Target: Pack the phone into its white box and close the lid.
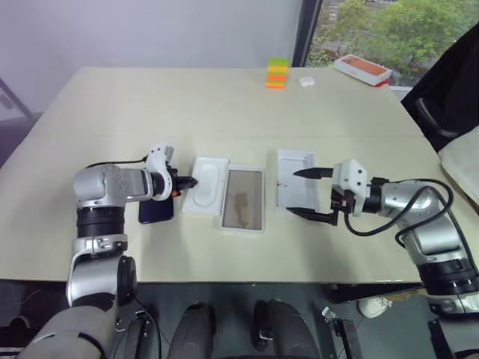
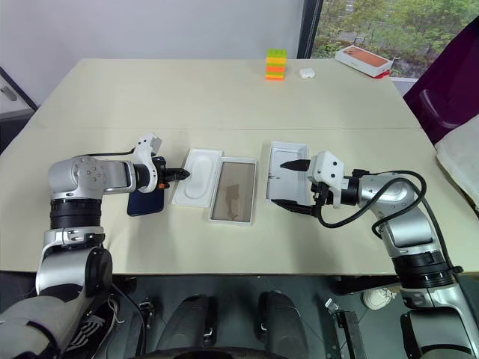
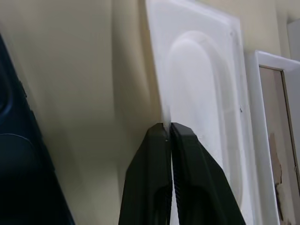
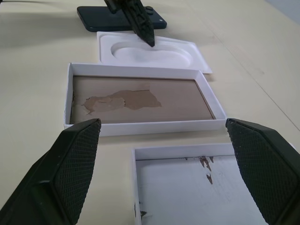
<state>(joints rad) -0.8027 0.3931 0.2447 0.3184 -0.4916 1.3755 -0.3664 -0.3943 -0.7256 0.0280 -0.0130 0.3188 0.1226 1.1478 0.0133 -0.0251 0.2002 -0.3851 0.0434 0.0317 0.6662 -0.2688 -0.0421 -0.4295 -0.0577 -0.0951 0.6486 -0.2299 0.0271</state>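
While the slim dark blue glossy phone (image 1: 156,212) lies on the beige tabletop (image 1: 224,105) under the left arm, behind the left gripper (image 2: 182,174), its long axis parallels the boxes. Left fingers pinched together on the white moulded insert's (image 1: 206,183) near edge. Right gripper (image 1: 308,194) spread wide over the white lid (image 1: 295,173). White box, tan-lined (image 1: 244,198), between them. One of each; left arm nearer.

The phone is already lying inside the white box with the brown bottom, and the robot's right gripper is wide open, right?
Not quite. The phone lies flat on the table, under the left arm, and the white box holds nothing, as the right eye view shows. The right gripper is wide open.
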